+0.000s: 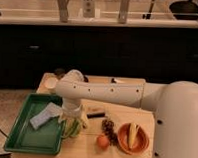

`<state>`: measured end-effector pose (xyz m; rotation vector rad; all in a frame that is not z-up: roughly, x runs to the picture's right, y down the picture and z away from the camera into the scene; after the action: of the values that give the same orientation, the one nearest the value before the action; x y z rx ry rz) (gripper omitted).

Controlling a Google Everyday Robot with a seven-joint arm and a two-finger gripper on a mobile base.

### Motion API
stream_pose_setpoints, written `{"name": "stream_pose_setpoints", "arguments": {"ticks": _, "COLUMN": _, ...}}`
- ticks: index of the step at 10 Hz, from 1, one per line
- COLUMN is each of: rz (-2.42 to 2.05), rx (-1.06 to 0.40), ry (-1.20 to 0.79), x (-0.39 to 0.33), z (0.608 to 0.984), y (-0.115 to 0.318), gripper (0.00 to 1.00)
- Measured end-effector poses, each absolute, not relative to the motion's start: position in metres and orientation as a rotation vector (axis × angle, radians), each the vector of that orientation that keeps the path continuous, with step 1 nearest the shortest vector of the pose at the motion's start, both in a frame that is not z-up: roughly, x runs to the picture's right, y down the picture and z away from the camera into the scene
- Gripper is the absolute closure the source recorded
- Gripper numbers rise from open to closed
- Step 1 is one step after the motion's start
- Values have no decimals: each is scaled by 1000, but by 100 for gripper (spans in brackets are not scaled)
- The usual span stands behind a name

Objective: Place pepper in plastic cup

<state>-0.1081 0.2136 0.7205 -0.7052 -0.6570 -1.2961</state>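
The gripper [73, 118] hangs straight down from the white arm [104, 91] at the right edge of the green tray [19, 134], and whether it grips anything cannot be told from this view. Directly beneath it, touching the tray's right rim, sits a green and pale-yellow striped shape that is most likely a leafy vegetable [72, 128]. A slim yellow-green form, probably the pepper [83, 119], runs steeply up and to the right out of that shape, beside the gripper's right flank; its long axis looks closer to upright than to lying flat. So the relation that matters is vertical: pepper above leafy vegetable, gripper over both. Whether the gripper has anything to release stays open, but no cup is below it.

Right of the tray lie an orange fruit [103, 141], a dark grape cluster [109, 127], and an orange bowl [140, 143] holding a banana piece [132, 134]
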Motion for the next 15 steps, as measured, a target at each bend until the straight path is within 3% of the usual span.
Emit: {"name": "stream_pose_setpoints", "arguments": {"ticks": 15, "rz": -1321, "rx": -660, "ry": -699, "x": -107, "z": 719, "y": 211, "gripper": 20}}
